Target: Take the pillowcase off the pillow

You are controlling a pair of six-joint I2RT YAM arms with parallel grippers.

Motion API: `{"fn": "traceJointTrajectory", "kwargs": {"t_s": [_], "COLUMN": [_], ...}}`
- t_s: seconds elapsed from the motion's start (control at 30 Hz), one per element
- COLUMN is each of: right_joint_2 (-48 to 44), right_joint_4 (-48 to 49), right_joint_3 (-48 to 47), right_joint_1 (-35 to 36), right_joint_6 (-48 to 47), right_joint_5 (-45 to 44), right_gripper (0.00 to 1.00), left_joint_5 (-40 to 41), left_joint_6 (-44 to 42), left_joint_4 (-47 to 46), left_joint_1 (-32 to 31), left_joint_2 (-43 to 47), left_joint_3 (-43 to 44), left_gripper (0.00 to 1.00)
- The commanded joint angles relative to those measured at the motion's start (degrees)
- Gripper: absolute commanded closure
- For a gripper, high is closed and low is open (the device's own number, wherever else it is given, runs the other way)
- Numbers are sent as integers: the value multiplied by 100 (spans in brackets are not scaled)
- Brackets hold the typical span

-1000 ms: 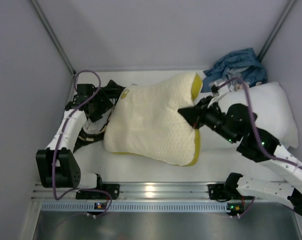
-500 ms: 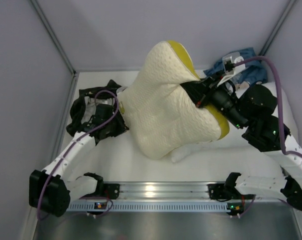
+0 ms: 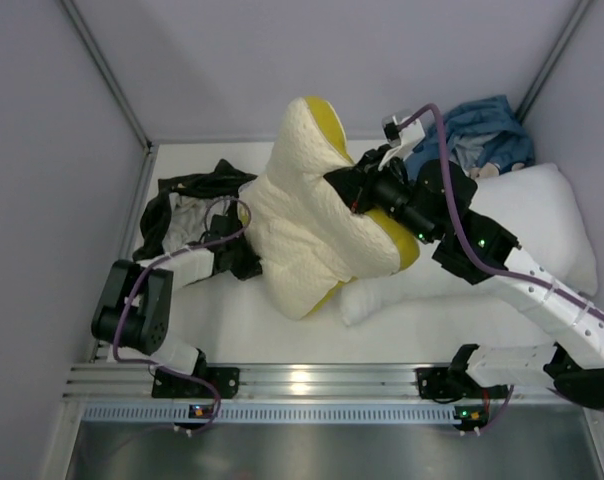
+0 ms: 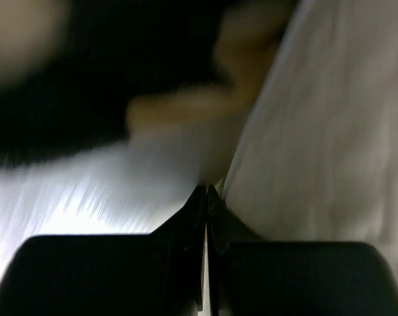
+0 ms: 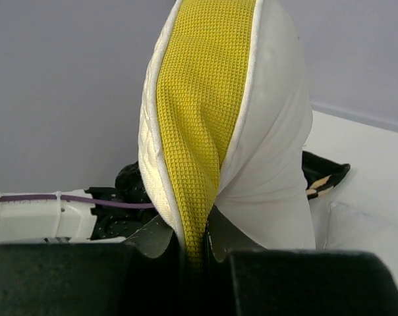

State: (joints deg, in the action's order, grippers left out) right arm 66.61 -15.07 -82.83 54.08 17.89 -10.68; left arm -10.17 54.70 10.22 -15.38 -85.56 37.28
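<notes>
The cream quilted pillow (image 3: pixel 302 235) stands tilted up on its left end. My right gripper (image 3: pixel 348 190) is shut on its olive-yellow edge trim (image 5: pixel 202 99) and holds that end raised; the trim runs down between the jaws of the right gripper (image 5: pixel 199 245). The black pillowcase (image 3: pixel 187 195) with tan flowers lies bunched at the left, off most of the pillow. A corner of the pillowcase (image 5: pixel 324 174) shows behind the pillow. My left gripper (image 3: pixel 248 260) is shut, low at the pillow's left foot beside the black cloth. The left wrist view is blurred; that gripper (image 4: pixel 205 195) shows no cloth clearly pinched.
A blue cloth bundle (image 3: pixel 477 130) lies in the back right corner. A smooth white pillow (image 3: pixel 547 215) lies at the right, and more white cushion (image 3: pixel 382 298) shows under the raised pillow. Grey walls close in on three sides. A metal rail (image 3: pixel 302 385) runs along the front.
My right gripper has lifted the pillow's trimmed edge up and to the left, so the pillow now stands up. My left gripper has closed and moved in toward the pillow's foot.
</notes>
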Motion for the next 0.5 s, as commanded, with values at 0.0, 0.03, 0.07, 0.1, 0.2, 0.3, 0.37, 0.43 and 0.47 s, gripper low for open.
{"fn": "traceJointTrajectory", "kwargs": {"t_s": [0.0, 0.03, 0.07, 0.1, 0.2, 0.3, 0.37, 0.43, 0.47], "right_joint_2": [10, 27, 28, 19, -78, -332, -622, -867, -947], "right_joint_4": [523, 523, 505, 435, 277, 5, -49, -110, -101], "right_joint_3": [-6, 21, 56, 91, 223, 477, 872, 1345, 1522], "right_joint_1": [-152, -205, -231, -267, -302, -302, -293, -241, -197], "right_joint_6": [311, 338, 373, 408, 505, 671, 873, 1111, 1198], "right_joint_5": [180, 232, 224, 224, 101, 171, 443, 732, 795], "right_gripper": [100, 100, 100, 100, 100, 100, 100, 100, 100], "left_joint_5": [34, -45, -255, -335, -99, 182, 410, 725, 823], "left_joint_6": [-45, -90, -169, -222, -441, -627, -732, -863, -1030], "left_joint_4": [-488, -460, -590, -582, 137, 955, 1297, 1770, 2025], "left_joint_1": [376, 665, 772, 877, 1124, 1125, 1116, 1133, 1142], "left_joint_2": [-1203, -1452, -1646, -1927, -2280, -2544, -2641, -2790, -3061], "left_joint_3": [513, 683, 824, 1269, 2149, 3459, 4206, 5047, 5401], "left_gripper": [100, 100, 100, 100, 100, 100, 100, 100, 100]}}
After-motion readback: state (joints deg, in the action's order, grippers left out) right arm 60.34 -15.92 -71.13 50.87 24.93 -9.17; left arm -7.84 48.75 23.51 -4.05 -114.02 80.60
